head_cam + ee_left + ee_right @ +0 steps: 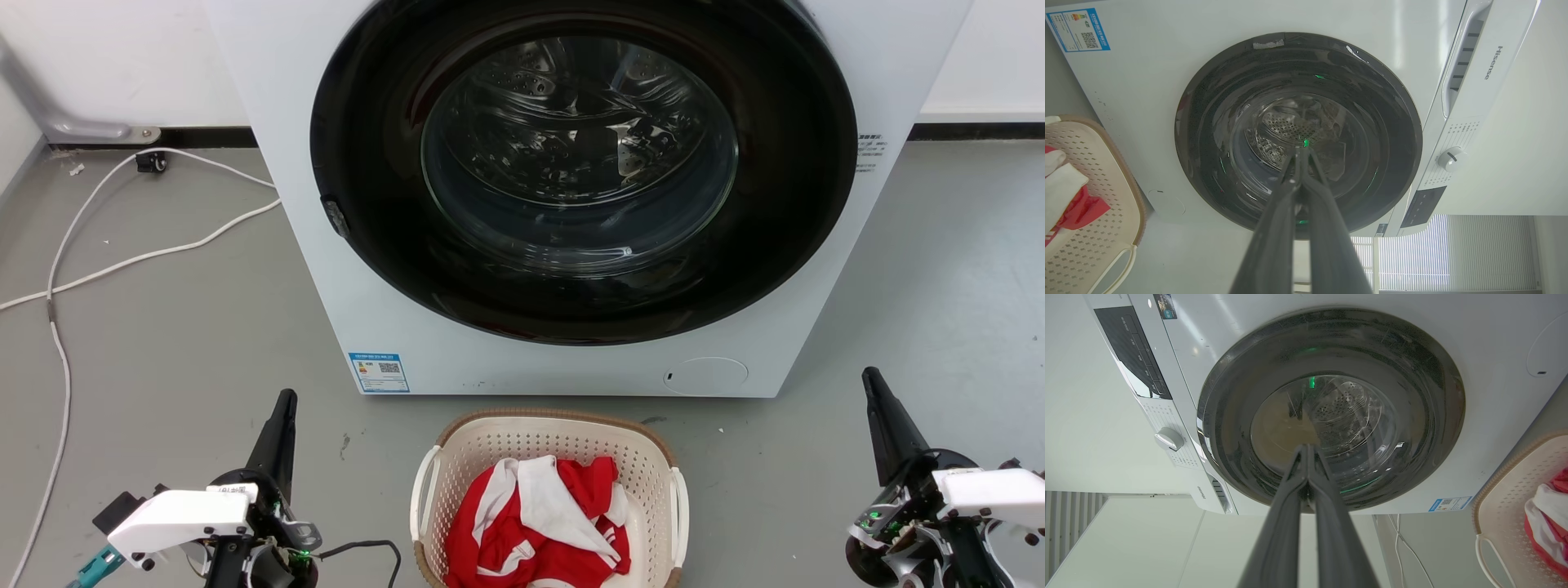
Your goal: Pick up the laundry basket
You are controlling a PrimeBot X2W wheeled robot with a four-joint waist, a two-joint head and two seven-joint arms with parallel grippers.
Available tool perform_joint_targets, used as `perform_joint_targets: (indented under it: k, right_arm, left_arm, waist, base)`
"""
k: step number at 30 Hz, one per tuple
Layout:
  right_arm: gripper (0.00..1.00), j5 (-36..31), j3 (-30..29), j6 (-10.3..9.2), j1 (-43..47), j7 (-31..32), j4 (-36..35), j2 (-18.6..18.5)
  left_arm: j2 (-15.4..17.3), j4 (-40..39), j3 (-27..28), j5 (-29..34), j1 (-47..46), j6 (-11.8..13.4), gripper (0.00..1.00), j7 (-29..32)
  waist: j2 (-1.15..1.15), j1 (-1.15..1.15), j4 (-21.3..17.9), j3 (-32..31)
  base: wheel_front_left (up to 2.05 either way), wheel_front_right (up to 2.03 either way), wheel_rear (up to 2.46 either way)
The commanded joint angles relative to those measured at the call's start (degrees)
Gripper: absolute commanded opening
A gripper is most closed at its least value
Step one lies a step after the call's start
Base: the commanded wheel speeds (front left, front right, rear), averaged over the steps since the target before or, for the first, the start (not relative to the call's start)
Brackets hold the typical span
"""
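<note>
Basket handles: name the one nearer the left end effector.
The left handle in the head view; the right handle lies across the laundry basket, farther away.

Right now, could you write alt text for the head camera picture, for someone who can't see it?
A cream laundry basket holding a red and white garment sits on the grey floor before a white washing machine with a round dark door. The robot's left claw and right claw hang at either side of the basket, fingers together, touching nothing.

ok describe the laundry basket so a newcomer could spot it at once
A white front-loading washer with a dark round door stands on the grey floor. Right before it sits the laundry basket: cream, perforated, brown-rimmed, holding red-and-white cloth.
</note>
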Motion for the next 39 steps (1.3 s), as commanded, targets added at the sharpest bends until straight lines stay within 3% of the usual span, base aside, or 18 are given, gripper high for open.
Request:
perform_joint_targets:
  k: [1, 21, 22, 39]
  right_arm:
    - [0.0, -0.2, -0.1, 0.0, -0.6, 0.2, 0.1, 0.2]
    - [0.0, -0.2, -0.1, 0.0, 0.1, 0.0, 0.2, 0.1]
    - [1.0, -0.2, 0.0, 0.0, 0.5, 0.0, 0.7, 0.1]
    - [1.0, -5.0, 1.5, 0.0, 2.3, -4.3, -1.3, 0.3]
  left_arm:
    - [0.0, 0.1, 0.2, 0.2, -0.6, -0.2, 0.0, 0.4]
    - [-0.1, 0.2, 0.1, 0.0, 0.1, 0.0, 0.0, 0.1]
    - [-0.2, 0.6, 0.1, 0.1, 0.5, 0.1, 1.0, 0.1]
    - [-0.5, -2.0, -0.2, 3.8, 3.3, 0.0, 1.0, -4.2]
  waist:
    - [0.0, 0.0, 0.0, 0.0]
    - [0.0, 0.0, 0.0, 0.0]
    - [0.0, 0.0, 0.0, 0.0]
    - [0.0, 0.0, -0.1, 0.2]
  base:
    - [0.0, 0.0, 0.0]
    - [0.0, 0.0, 0.0]
    - [0.0, 0.0, 0.0]
    - [0.0, 0.0, 0.0]
